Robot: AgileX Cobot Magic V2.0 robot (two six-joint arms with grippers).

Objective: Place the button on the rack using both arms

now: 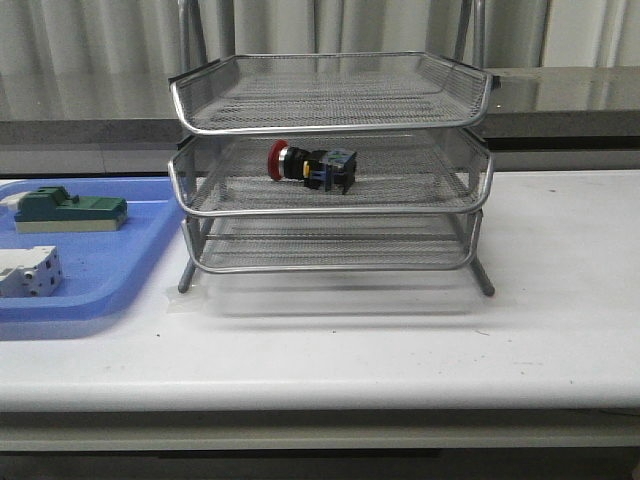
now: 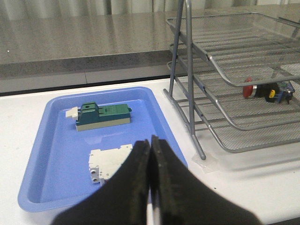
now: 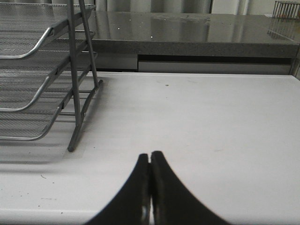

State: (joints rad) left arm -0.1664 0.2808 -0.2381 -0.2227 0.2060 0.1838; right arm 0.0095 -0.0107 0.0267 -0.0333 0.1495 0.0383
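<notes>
The button (image 1: pixel 311 166), red head with black body and a blue-yellow rear block, lies on its side on the middle tier of the silver wire-mesh rack (image 1: pixel 330 120). The left wrist view shows the button (image 2: pixel 266 91) on that same tier of the rack (image 2: pixel 225 79). My left gripper (image 2: pixel 150 140) is shut with nothing in it, hovering over the blue tray, well away from the rack. My right gripper (image 3: pixel 150 156) is shut and empty above bare table, to the right of the rack (image 3: pixel 33 51). Neither arm appears in the front view.
A flat blue tray (image 1: pixel 100 280) sits left of the rack. It holds a green-topped block (image 1: pixel 70 211) and a white terminal block (image 1: pixel 28 271); the left wrist view shows the tray (image 2: pixel 47 178), green block (image 2: pixel 102 116) and white block (image 2: pixel 110 161). A grey ledge (image 1: pixel 560 100) runs behind the table.
</notes>
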